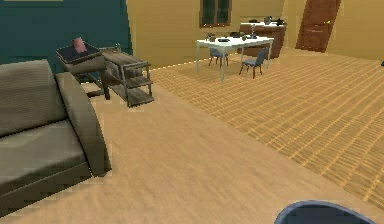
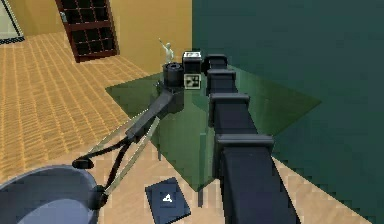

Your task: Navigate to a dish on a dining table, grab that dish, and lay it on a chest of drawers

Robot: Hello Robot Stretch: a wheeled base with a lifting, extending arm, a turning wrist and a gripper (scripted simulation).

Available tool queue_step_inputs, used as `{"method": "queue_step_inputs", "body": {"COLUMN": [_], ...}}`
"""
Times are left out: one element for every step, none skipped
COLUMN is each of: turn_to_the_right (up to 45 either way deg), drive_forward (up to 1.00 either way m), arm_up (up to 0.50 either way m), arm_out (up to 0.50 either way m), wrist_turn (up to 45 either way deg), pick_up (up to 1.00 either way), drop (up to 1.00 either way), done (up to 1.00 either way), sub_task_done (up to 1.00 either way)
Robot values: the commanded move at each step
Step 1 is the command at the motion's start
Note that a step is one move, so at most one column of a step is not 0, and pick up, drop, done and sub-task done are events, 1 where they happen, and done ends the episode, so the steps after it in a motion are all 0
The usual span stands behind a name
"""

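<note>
Bare wooden floor stretches ahead past the sofa on the forward view's left toward the far dining table, while the gripper holds the grey-blue dish clear of the floor.

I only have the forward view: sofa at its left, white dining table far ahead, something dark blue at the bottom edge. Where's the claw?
Observer: In the arm side view the claw slants down-left from the arm. Its fingers end by the rim of a grey-blue bowl.
Operator: Is it holding that bowl?
Observer: Yes. The bowl runs off that picture's bottom edge.
Operator: What's around the arm?
Observer: A green table lies behind it, with a dark flat thing on the floor nearby.
</note>
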Motion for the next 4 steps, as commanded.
{"method": "queue_step_inputs", "body": {"turn_to_the_right": [0.0,45.0,3.0,0.0], "drive_forward": [0.00,0.00,0.00,1.00], "arm_up": [0.00,0.00,0.00,0.00], "arm_out": [-0.26,0.00,0.00,0.00], "wrist_turn": [0.0,0.0,0.0,0.0], "pick_up": [0.00,0.00,0.00,0.00], "drop": [0.00,0.00,0.00,0.00], "done": [0.00,0.00,0.00,0.00], "sub_task_done": [0.00,0.00,0.00,0.00]}}
